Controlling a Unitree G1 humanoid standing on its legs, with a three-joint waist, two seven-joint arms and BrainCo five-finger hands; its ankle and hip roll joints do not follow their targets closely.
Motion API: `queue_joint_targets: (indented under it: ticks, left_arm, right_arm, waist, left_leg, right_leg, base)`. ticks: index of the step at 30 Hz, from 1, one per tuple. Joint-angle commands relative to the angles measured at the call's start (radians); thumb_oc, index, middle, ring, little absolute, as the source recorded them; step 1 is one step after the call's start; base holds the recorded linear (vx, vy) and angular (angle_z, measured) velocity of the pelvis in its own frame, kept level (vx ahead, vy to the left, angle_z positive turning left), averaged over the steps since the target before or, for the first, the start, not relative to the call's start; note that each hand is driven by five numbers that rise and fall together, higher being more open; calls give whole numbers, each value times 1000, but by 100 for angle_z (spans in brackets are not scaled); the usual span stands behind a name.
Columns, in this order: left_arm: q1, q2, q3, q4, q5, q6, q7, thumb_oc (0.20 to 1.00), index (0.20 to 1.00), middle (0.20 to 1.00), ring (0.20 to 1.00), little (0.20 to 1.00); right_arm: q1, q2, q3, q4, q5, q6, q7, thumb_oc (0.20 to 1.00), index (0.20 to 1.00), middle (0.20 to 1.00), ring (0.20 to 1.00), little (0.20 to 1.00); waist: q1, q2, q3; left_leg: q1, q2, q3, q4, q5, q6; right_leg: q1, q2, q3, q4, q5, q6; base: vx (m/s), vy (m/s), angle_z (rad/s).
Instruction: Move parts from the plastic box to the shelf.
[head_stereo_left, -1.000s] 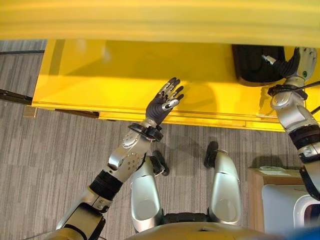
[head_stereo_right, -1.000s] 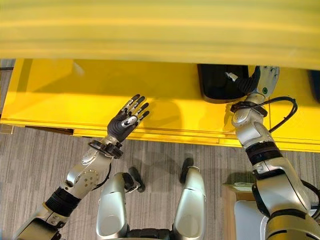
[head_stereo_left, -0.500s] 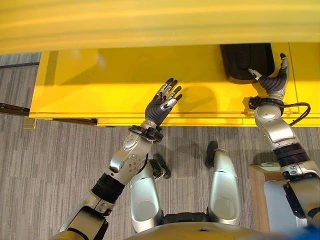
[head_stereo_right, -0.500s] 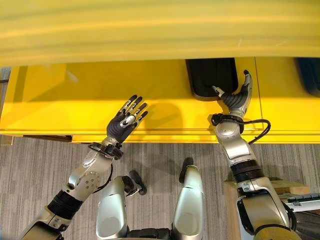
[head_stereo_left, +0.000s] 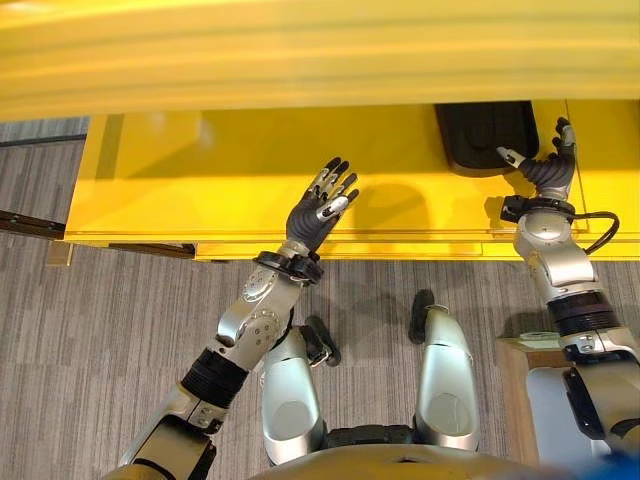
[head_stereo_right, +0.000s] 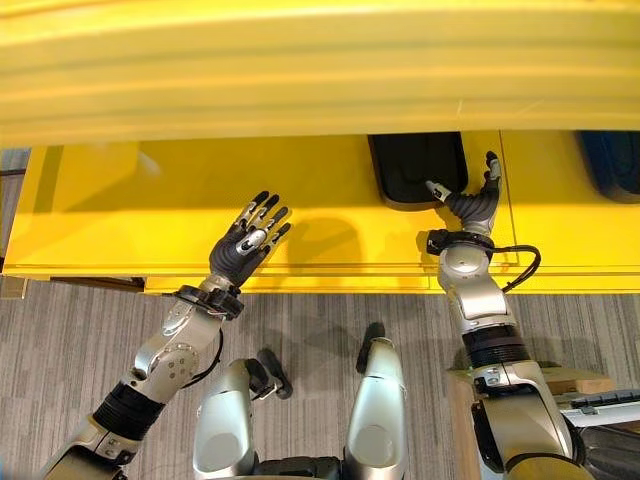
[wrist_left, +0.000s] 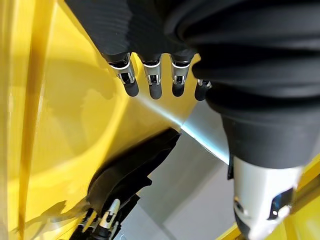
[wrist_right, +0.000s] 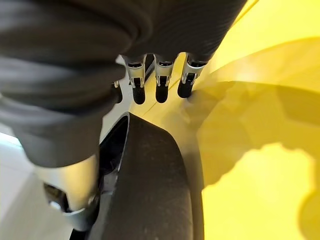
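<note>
**Black part on the yellow shelf, both hands spread**

Here no writing can be read on anything. The black part (head_stereo_right: 417, 168) lies on the yellow shelf (head_stereo_right: 120, 215), its far end cut off under the blurred yellow board above. The right hand (head_stereo_right: 472, 203) is just beside the part's near right corner, fingers straight and thumb out, gripping nothing. The left hand (head_stereo_left: 317, 207) hovers with fingers spread over bare shelf, well apart from the part, near the shelf's front edge. Grey carpet floor (head_stereo_left: 90, 330) lies below that edge.
</note>
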Motion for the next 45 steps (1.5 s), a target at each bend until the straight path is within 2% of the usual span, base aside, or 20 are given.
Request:
queue_joint_targets:
  ticks: [1, 9, 16, 21, 30, 36, 45]
  left_arm:
    - [33, -5, 11, -138, 4, -21, -14, 1000, 1000, 1000, 1000, 1000]
    - [47, -2, 22, -148, 6, -4, -22, 1000, 1000, 1000, 1000, 1000]
    - [67, 3, 27, -151, 20, -6, -5, 1000, 1000, 1000, 1000, 1000]
    - [74, 6, 37, -154, 23, -34, -11, 1000, 1000, 1000, 1000, 1000]
    - [71, 0, 40, -161, 39, -29, -6, 1000, 1000, 1000, 1000, 1000]
    - [72, 0, 48, -158, 41, -45, 8, 1000, 1000, 1000, 1000, 1000]
    - [73, -3, 49, -164, 42, -32, 12, 1000, 1000, 1000, 1000, 1000]
  right_arm:
    - [11, 27, 16, 7, 55, -31, 63, 1000, 1000, 1000, 1000, 1000]
    - [43, 50, 44, -45, 96, -16, 162, 1000, 1000, 1000, 1000, 1000]
    - [83, 71, 84, -104, 49, 2, 191, 1000, 1000, 1000, 1000, 1000]
    - [101, 82, 95, -115, 50, -4, 182, 1000, 1000, 1000, 1000, 1000]
    - [112, 105, 109, -104, 56, 23, 150, 1000, 1000, 1000, 1000, 1000]
    - [130, 117, 107, -101, 71, 22, 162, 1000, 1000, 1000, 1000, 1000]
    - [135, 132, 118, -117, 72, 25, 195, 1000, 1000, 1000, 1000, 1000]
  waist:
    - [13, -14, -23]
    - [14, -21, -23]
    - [14, -26, -23]
    - [20, -29, -23]
    - [24, -31, -23]
    - [21, -32, -23]
    - [24, -31, -23]
  left_leg:
    - [33, -39, -37, -121, 75, 2]
    - [28, -41, -37, -104, 68, 10]
    - [28, -46, -38, -104, 69, 14]
    - [28, -48, -38, -108, 71, 16]
    - [39, -44, -45, -114, 77, 13]
    - [42, -44, -44, -107, 74, 15]
    - [42, -47, -43, -107, 76, 18]
  right_leg:
    - [63, 10, -37, 153, -153, 0]
    - [65, 14, -38, 166, -162, -8]
    - [66, 18, -36, 165, -159, -9]
    - [69, 22, -42, 167, -164, -11]
    - [84, 34, -47, 166, -167, -20]
    - [88, 36, -44, 169, -169, -23]
    - [89, 34, -43, 168, -165, -21]
  base:
    - [0, 0, 0]
    - [9, -2, 0]
    - [7, -1, 0]
    - [0, -7, 0]
    - [6, -24, 5]
    - [0, -1, 1]
    - [0, 0, 0]
